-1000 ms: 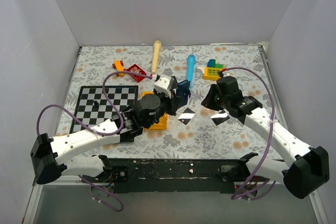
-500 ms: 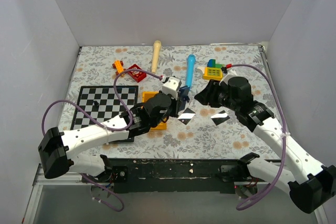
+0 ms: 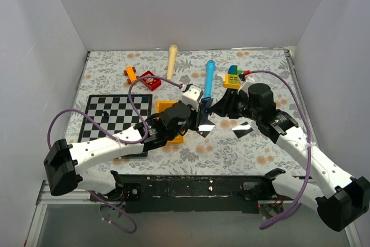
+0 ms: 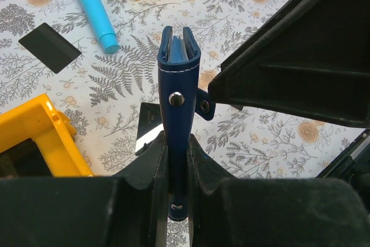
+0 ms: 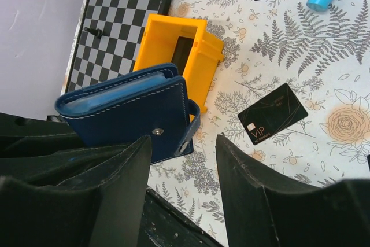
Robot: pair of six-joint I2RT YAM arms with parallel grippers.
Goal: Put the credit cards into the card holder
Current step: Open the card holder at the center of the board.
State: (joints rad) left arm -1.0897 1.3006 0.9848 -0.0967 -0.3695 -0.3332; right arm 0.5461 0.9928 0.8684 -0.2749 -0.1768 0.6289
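Though strewn with small things, one flowered counter (image 3: 272,154) under both arms. On its left side, a black-and-white chessboard (image 3: 113,114). Beside the board toward the middle, an open yellow box (image 5: 179,44). Above the counter's middle, held clear of the surface and standing upright, the navy card holder (image 4: 176,79), pinched at its lower edge by the left jaws, clamped tight on it; silver snap stud outward, light blue pockets peeking out at the top. Just beside its strap, the right jaws, spread wide and not gripping it. Toward the far edge, a blue marker (image 3: 208,77) and a pale wooden handle (image 3: 172,61). Near the far right corner, a yellow toy block (image 3: 234,78). Flat on the counter, apart from the holder, the credit cards (image 3: 243,129): this one by the right arm, another card (image 3: 204,128) just below the holder, both toward the near edge.
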